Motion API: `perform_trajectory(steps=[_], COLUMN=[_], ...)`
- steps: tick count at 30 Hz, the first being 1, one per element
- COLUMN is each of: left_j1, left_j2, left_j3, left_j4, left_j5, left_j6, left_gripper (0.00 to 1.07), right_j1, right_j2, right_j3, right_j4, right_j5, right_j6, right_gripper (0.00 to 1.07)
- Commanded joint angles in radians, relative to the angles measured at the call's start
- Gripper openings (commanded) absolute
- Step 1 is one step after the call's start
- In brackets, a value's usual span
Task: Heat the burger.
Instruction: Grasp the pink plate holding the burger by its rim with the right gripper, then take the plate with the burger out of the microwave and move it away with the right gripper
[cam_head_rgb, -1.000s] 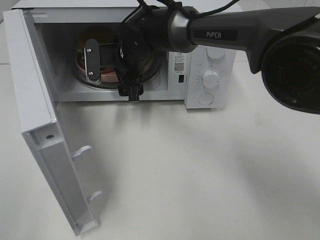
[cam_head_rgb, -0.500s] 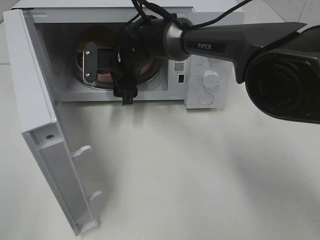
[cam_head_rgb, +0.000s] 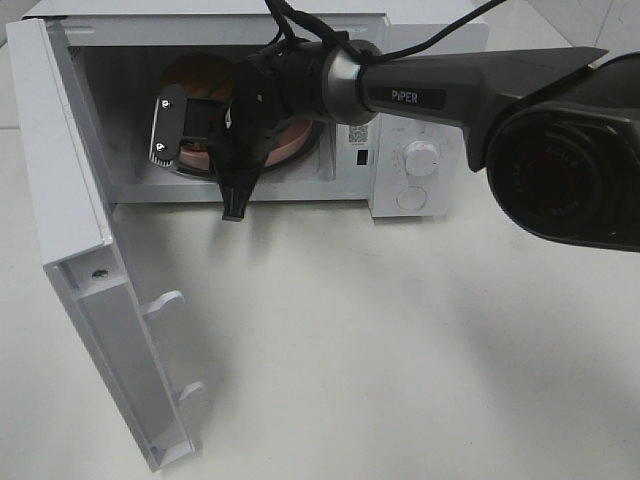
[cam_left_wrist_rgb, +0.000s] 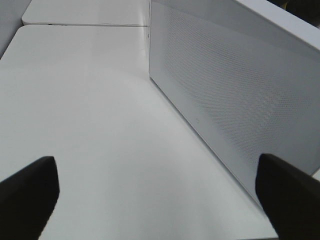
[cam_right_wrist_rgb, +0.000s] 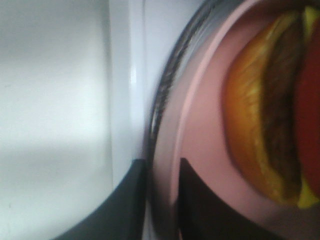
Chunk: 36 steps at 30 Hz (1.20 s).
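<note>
The right tool (cam_right_wrist_rgb: 161, 200) is inside the microwave (cam_head_rgb: 420, 110), its fingers pinching the rim of the pink plate (cam_right_wrist_rgb: 200, 150) that carries the burger (cam_right_wrist_rgb: 265, 110) on the glass turntable. A tug or twist now could drag the plate off-centre or topple the burger. The left tool (cam_left_wrist_rgb: 160, 200) hangs spread wide beside the open door (cam_left_wrist_rgb: 235, 90) (idle over the counter (cam_left_wrist_rgb: 90, 115)).

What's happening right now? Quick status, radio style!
Right gripper closed on pink plate rim, inside microwave. Left gripper open, idle beside microwave. Burger on plate. Door open, nothing blocking.
</note>
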Motion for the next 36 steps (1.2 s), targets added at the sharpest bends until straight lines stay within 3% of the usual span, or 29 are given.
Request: perform_trajectory(steps=[1, 6, 20, 28, 34, 36], left_j1=[0.003, 0.003, 0.003, 0.003, 0.003, 0.003], left_j2=[-0.016, -0.016, -0.016, -0.016, -0.016, -0.016], left_j3=[0.003, 0.003, 0.003, 0.003, 0.003, 0.003], left_j4=[-0.006, -0.006, -0.007, -0.007, -0.007, -0.007], left_j5=[-0.005, -0.005, -0.005, -0.005, -0.005, -0.005], left_j6=[0.000, 0.000, 0.000, 0.000, 0.000, 0.000], left_gripper=[1.00, 1.00, 1.00, 1.00, 1.00, 1.00], right_j1=[0.002, 0.013, 0.013, 0.013, 0.013, 0.013], right_j2=[-0.002, -0.002, -0.041, -0.135, -0.243, -0.257], right_j3=[-0.014, -0.014, 0.003, 0.148, 0.343, 0.366], right_j4=[0.013, 0.071, 0.065, 0.057, 0.012, 0.012], right_j5=[-0.135, -0.158, -0.008, -0.083, -0.200, -0.217], right_j6=[0.006, -0.018, -0.172, -0.242, -0.285, -0.287], right_gripper=[0.01, 0.00, 0.00, 0.00, 0.00, 0.00])
